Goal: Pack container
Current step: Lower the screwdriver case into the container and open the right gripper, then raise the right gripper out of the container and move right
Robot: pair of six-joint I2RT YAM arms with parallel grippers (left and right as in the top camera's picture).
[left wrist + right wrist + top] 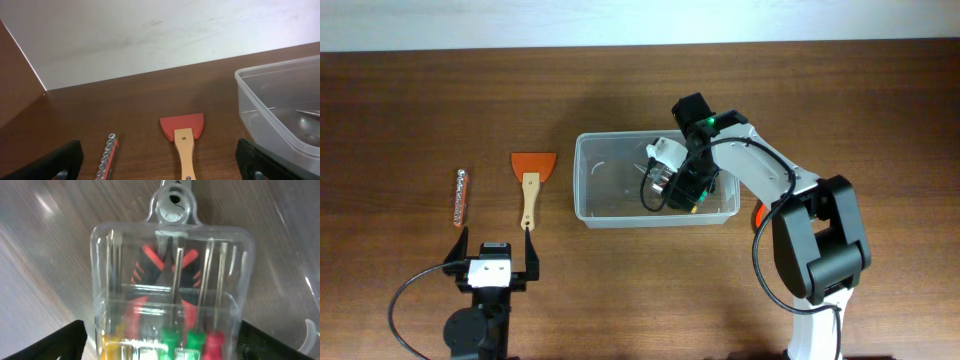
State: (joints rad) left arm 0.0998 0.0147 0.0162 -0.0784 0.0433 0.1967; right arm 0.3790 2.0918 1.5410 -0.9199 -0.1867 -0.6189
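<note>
The container (582, 190) stands mid-desk (410, 100). Inside it, the right gripper (682, 190) hangs over a clear screwdriver case (172, 295) (coloured handles), fingers (60, 342) apart. Left of the container lie a scraper (532, 178) and a bit strip (461, 196). The left gripper (495, 252) is spread and empty.

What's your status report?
Left gripper open, empty. Right gripper open in container, screwdriver case between jaws. Scraper, bit strip outside, unpacked.
</note>
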